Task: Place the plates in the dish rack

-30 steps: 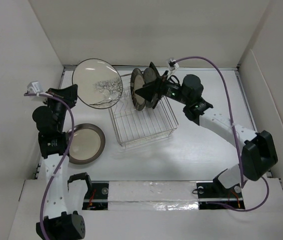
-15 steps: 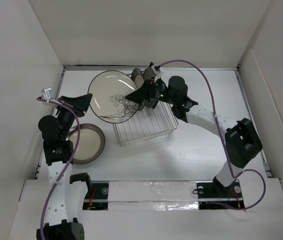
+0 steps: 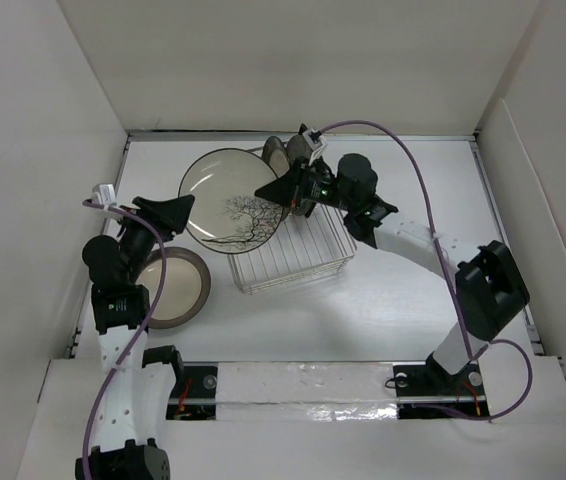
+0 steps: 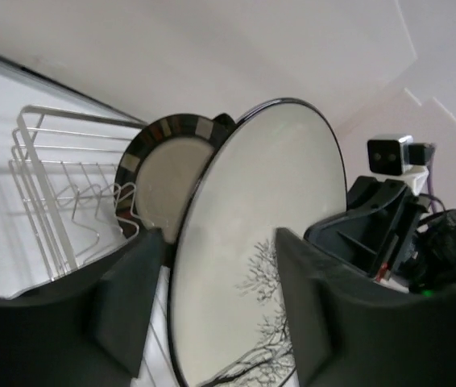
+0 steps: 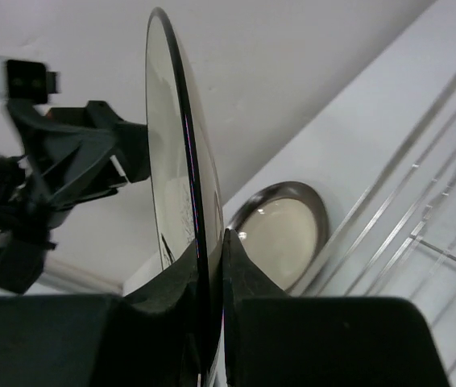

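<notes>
Above the left end of the dish rack (image 3: pixel 298 258), a round cream plate (image 3: pixel 225 195) with a black tree drawn on it is held up in the air, tilted. One side of its rim is pinched tight by the right end effector (image 3: pixel 271 188). The left end effector (image 3: pixel 184 206) is spread wide, with the other side of the rim in the gap. A plate with a checked rim (image 3: pixel 275 155) is stood at the far end of the dish rack. A brown-rimmed plate (image 3: pixel 175 290) is laid flat on the counter (image 3: pixel 403 300), just left of the dish rack

Cream plate (image 3: pixel 221 192) w/ black tree motif; table plate (image 3: pixel 173 288) brown rim; rack (image 3: pixel 298 262) silver wire
</notes>
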Available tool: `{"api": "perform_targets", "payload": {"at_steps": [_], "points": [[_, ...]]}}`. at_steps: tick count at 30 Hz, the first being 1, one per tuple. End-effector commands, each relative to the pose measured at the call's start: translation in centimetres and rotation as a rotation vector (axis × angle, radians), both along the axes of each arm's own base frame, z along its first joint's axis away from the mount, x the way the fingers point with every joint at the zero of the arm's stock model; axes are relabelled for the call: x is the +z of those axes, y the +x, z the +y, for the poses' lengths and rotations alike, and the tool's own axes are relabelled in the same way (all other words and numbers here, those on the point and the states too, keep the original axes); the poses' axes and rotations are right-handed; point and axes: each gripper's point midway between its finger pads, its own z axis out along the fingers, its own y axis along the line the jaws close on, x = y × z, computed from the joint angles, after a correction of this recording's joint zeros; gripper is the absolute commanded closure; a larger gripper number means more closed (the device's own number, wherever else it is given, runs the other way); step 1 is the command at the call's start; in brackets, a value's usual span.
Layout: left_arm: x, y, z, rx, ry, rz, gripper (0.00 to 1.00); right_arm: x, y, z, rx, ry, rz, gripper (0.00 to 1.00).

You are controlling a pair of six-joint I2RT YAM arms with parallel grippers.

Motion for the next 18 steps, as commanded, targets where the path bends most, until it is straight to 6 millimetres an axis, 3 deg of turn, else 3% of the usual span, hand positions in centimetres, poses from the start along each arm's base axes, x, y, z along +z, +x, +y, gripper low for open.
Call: {"api": "perform_targets", "payload": {"at_steps": [1, 4, 5, 8, 10, 13, 14, 15, 16, 17, 18], "points": [[1.1, -0.4, -0.2, 0.000, 0.069, -0.048, 0.42, 6.1, 0.9, -2.2, -0.215, 0.021, -0.159, 1.00], [0.8, 0.2, 0.2, 0.047, 0.107, -0.023, 0.29, 7.4, 3.2, -5.0, -0.430, -0.044, -0.166, 1.00], [0.8, 0.4, 0.2, 0.057, 0.120, -0.019, 0.29, 8.4, 2.9, -5.3, -0.432, -0.029, -0.178, 1.00], [0.7, 0.7, 0.4, 0.128, 0.195, -0.021, 0.28, 9.1, 4.7, -8.1, -0.631, -0.083, -0.179, 1.00], [0.1, 0.8, 0.9, 0.173, 0.228, -0.012, 0.28, 9.9, 4.8, -8.6, -0.705, -0.107, -0.193, 1.00], [-0.1, 0.6, 1.1, 0.193, 0.235, -0.010, 0.32, 9.4, 6.3, -10.3, -0.843, -0.180, -0.203, 1.00], [-0.1, 0.4, 0.9, 0.186, 0.237, -0.013, 0.34, 10.2, 6.5, -10.1, -0.860, -0.181, -0.215, 1.00], [0.0, 0.3, 0.6, 0.173, 0.236, -0.016, 0.38, 8.5, 7.5, -9.6, -0.894, -0.258, -0.214, 1.00], [-0.2, 0.2, 0.1, 0.155, 0.237, -0.012, 0.41, 8.3, 8.2, -9.8, -0.926, -0.289, -0.217, 1.00], [-0.4, 0.3, 0.1, 0.155, 0.242, -0.008, 0.44, 9.3, 8.1, -9.1, -0.939, -0.294, -0.231, 1.00], [-0.5, 0.2, -0.4, 0.136, 0.243, -0.002, 0.48, 7.8, 9.3, -9.6, -0.996, -0.368, -0.232, 1.00]]}}
